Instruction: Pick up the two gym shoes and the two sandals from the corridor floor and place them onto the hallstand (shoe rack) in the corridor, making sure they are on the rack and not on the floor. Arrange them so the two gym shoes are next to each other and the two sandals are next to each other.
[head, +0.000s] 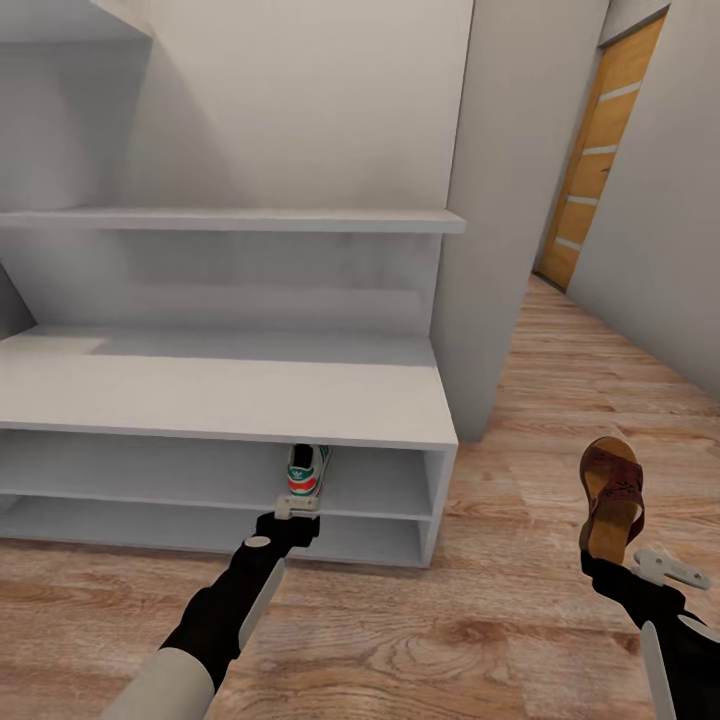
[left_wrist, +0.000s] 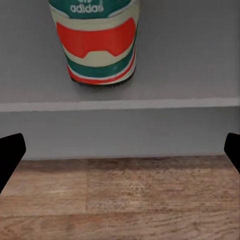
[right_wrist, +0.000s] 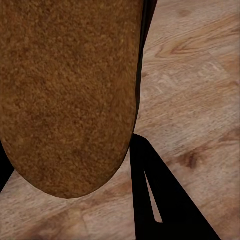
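Note:
One gym shoe (head: 307, 470) stands heel-out on the upper of the two low shelves of the white hallstand (head: 230, 400). In the left wrist view its red and green heel (left_wrist: 100, 45) sits just behind the shelf edge. My left gripper (head: 298, 508) hovers right in front of that shoe, open and empty, its black fingertips (left_wrist: 10, 157) spread wide. My right gripper (head: 606, 562) is shut on a reddish-brown sandal (head: 610, 495), held toe-up above the corridor floor (head: 450, 620) to the right of the rack. The sandal's cork sole (right_wrist: 70, 95) is close to the camera beside a black finger (right_wrist: 160, 200).
A white wall pillar (head: 500, 250) stands at the rack's right end. Beyond it the corridor runs back to a wooden door (head: 600, 150). The wide bench top and a wall shelf (head: 230, 220) above it hold nothing.

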